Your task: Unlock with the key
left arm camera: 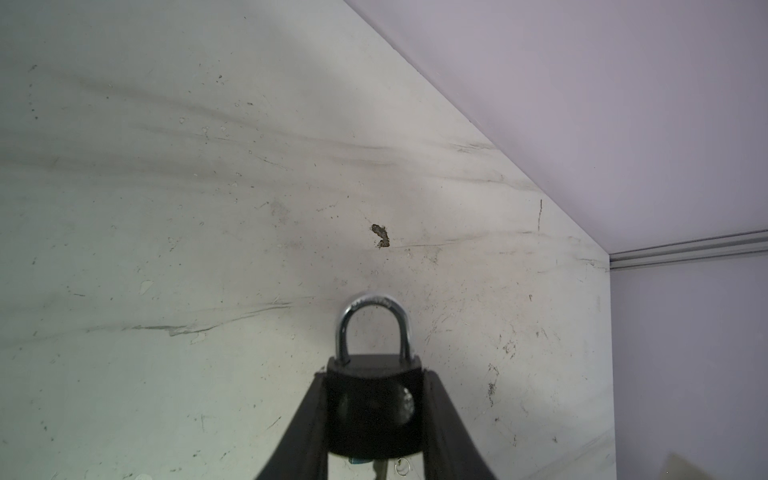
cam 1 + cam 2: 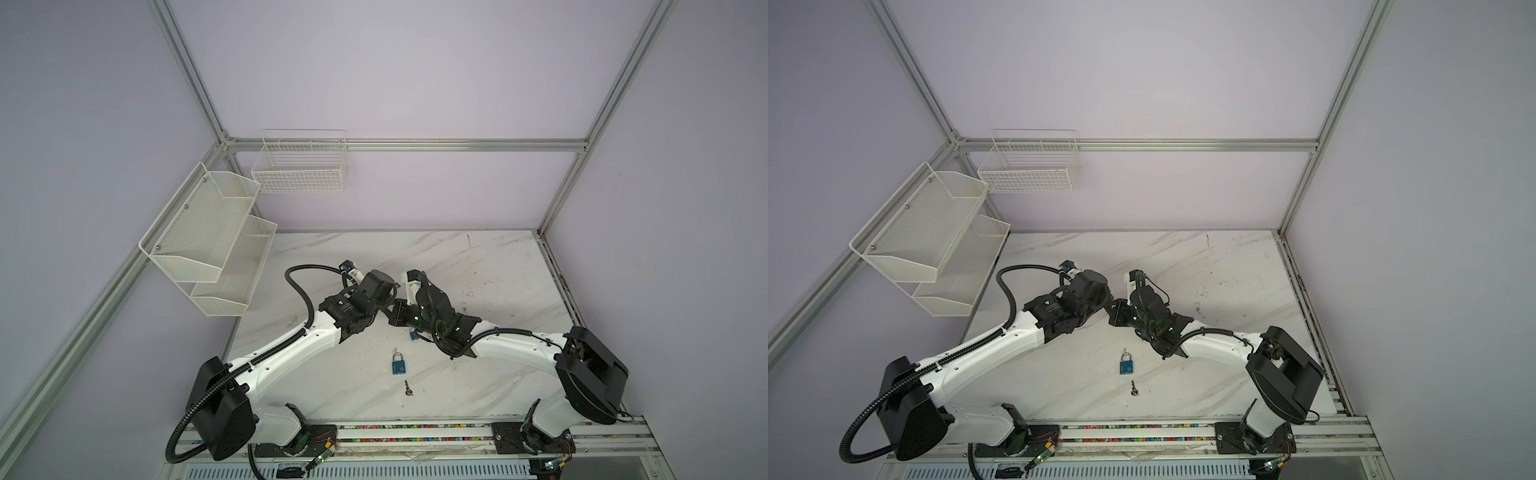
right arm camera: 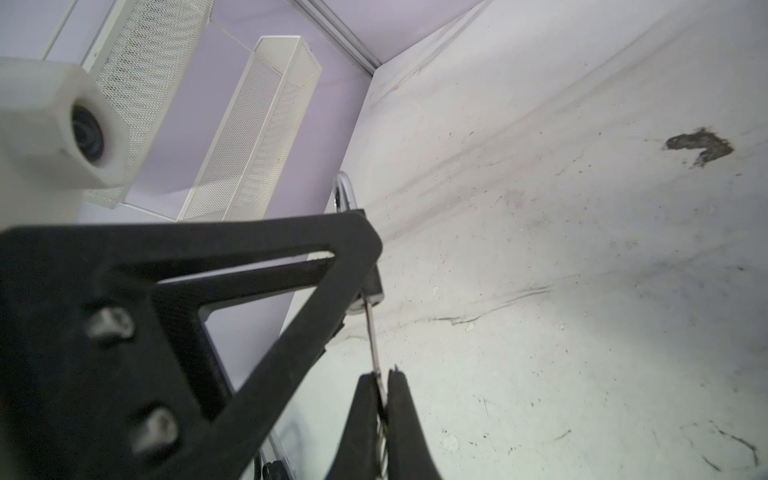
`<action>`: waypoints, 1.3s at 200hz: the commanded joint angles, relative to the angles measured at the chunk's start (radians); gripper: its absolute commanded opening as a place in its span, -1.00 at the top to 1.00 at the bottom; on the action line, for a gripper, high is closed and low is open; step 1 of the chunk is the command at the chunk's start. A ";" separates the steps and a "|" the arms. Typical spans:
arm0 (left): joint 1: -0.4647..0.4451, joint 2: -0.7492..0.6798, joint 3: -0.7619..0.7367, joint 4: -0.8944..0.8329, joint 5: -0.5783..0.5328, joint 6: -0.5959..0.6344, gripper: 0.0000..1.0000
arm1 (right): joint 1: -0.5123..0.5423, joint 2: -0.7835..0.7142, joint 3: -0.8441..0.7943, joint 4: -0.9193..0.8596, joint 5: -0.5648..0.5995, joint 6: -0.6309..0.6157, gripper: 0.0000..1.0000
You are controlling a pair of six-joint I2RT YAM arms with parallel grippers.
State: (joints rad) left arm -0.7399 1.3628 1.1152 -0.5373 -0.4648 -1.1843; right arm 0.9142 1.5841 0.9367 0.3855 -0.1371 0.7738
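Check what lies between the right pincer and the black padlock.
The key spans that gap: gripped in the right pincer, its tip reaching the underside of the black padlock. The right wrist view shows it.

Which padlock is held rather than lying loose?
The black steel-shackled padlock, clamped in the left gripper; the blue padlock lies free on the marble table.
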 commanded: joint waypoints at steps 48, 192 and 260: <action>-0.031 -0.015 -0.020 -0.049 0.086 0.055 0.97 | -0.040 -0.075 0.057 0.105 -0.055 0.050 1.00; -0.031 -0.001 0.030 -0.088 0.025 0.043 0.97 | -0.039 -0.093 0.063 -0.070 0.070 0.014 1.00; -0.030 -0.013 0.027 -0.020 0.088 0.002 0.97 | -0.032 -0.024 0.071 0.012 -0.010 0.047 1.00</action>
State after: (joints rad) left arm -0.7547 1.3628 1.1179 -0.5270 -0.4576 -1.1656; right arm 0.8917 1.5440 0.9749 0.2501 -0.1654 0.7986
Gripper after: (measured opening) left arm 0.301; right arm 0.068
